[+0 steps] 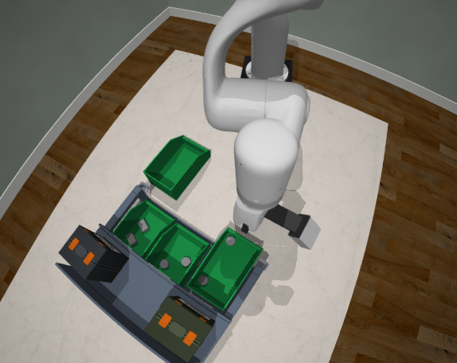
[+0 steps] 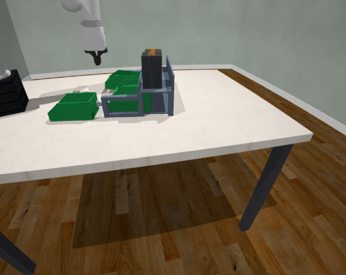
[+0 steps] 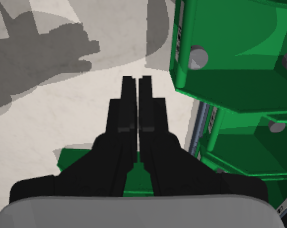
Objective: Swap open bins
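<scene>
The empty green bin stands upright, seemingly flat, on the table top, close to a front corner of the grey-blue shelf. The bin with two round parts is at the shelf's right-hand place in the top view. It sits higher than its neighbours and its open front juts out past the front rail; its base contact is hidden. My gripper is shut and empty, above and in front of that bin, apart from it.
Two other green bins with parts, the middle one and the left one, stand in the shelf. A black case and an olive case stand on the shelf's upper board, behind the bins.
</scene>
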